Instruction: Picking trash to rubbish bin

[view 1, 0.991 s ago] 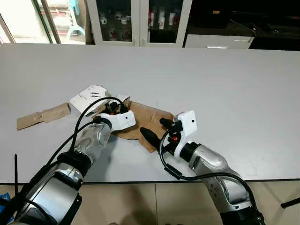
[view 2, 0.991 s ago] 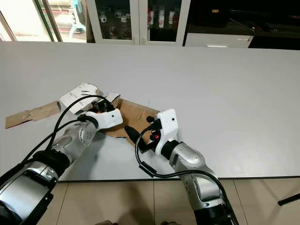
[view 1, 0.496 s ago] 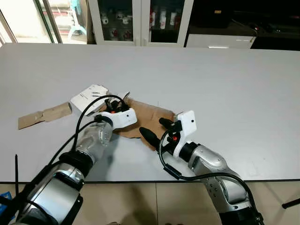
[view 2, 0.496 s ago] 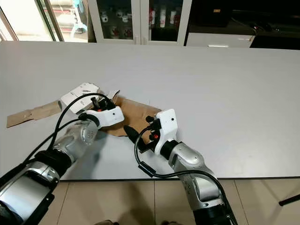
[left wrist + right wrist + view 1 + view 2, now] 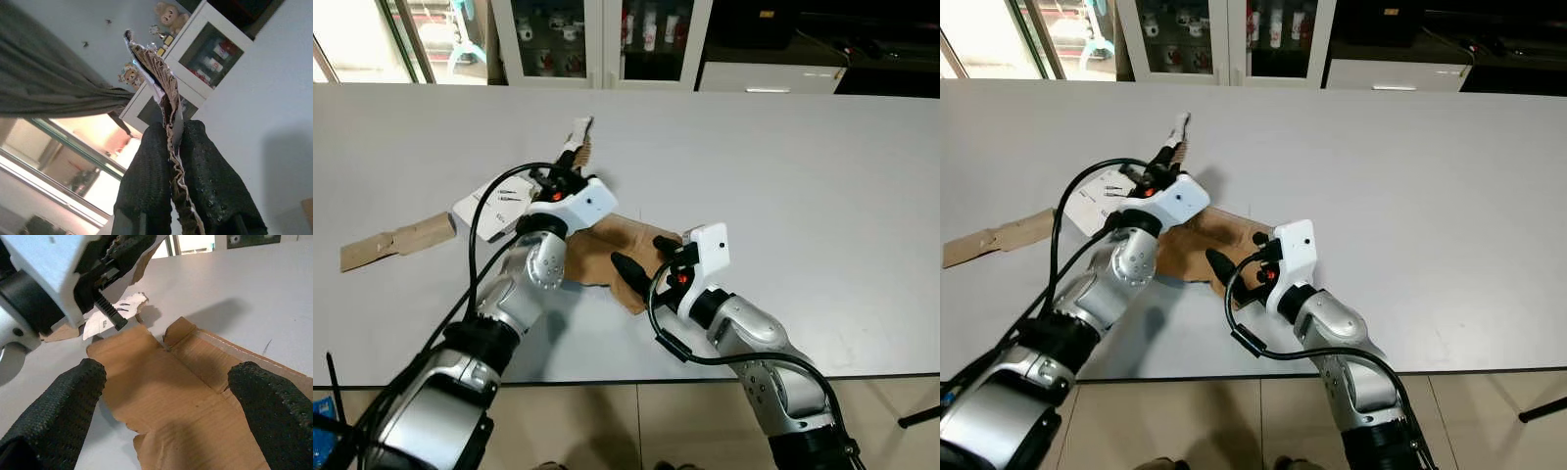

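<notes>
Nearest you, your right tool (image 5: 641, 271) is wide open over the flat cardboard (image 5: 597, 253) on the counter (image 5: 783, 166). Farther back, your left tool (image 5: 177, 147) is lifted, pinching a torn scrap (image 5: 154, 68) tight. White paper (image 5: 494, 204) lies beside.

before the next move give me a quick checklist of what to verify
1. Left gripper shut on the cardboard scrap: ok.
2. Scrap lifted off the table: ok.
3. Right gripper open over the flat cardboard: ok, nothing held yet.
4. Rubbish bin located: cannot tell.
5. Trash left on the table, namely the white card and the cardboard strip: not ok, not yet picked.
</notes>
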You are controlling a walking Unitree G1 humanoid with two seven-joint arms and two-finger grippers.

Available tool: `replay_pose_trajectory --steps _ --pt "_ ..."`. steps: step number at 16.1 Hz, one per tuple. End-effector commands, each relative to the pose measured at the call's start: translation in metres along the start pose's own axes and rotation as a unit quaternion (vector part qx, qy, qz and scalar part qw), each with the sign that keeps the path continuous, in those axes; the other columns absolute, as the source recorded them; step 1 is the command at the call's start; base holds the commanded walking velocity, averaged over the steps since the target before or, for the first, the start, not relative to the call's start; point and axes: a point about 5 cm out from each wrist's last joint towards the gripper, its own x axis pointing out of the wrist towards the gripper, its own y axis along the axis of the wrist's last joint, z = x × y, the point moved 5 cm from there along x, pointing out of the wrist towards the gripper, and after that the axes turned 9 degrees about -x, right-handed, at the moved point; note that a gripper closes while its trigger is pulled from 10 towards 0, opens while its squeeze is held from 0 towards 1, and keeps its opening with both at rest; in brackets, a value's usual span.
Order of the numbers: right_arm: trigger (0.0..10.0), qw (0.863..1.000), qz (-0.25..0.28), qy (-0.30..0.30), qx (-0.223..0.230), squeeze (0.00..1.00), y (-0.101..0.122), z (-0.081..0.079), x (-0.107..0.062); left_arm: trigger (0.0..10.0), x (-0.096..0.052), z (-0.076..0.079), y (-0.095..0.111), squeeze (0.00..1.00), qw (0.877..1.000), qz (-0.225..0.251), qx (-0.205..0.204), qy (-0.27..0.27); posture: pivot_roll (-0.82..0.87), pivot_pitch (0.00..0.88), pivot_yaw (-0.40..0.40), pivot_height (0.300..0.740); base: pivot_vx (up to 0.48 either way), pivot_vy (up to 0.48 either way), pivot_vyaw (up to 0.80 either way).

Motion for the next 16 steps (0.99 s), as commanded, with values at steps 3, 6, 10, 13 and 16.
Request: replay_pose_trajectory --steps 3,6,10,13,16 --pt "10.0 0.995 0.038 -0.093 -0.013 0.0 0.016 0.033 0.002 10.0 -0.008 -0.004 -0.001 0.0 0.984 -0.029 -0.171 0.03 -0.04 0.052 -0.026 0.74 0.0 0.0 0.0" --pt "10.0 0.976 0.074 -0.203 -0.026 0.0 0.034 0.07 -0.003 10.0 -0.014 -0.008 -0.003 0.0 0.964 -0.035 -0.257 0.052 -0.03 0.046 -0.027 0.74 0.0 0.0 0.0" --pt "10.0 0.949 0.109 -0.294 -0.044 0.0 0.049 0.097 -0.008 10.0 -0.024 -0.021 -0.02 0.0 0.944 -0.057 -0.315 0.082 -0.03 0.043 -0.034 0.74 0.0 0.0 0.0" --pt "10.0 0.946 0.117 -0.297 -0.047 0.0 0.049 0.097 0.0 10.0 -0.023 -0.023 -0.022 0.0 0.935 -0.057 -0.344 0.071 -0.01 0.046 -0.044 0.74 0.0 0.0 0.0" --pt "10.0 0.945 0.121 -0.299 -0.052 0.0 0.049 0.098 0.003 10.0 -0.024 -0.011 -0.021 0.0 0.933 -0.062 -0.35 0.056 -0.02 0.044 -0.046 0.74 0.0 0.0 0.0"
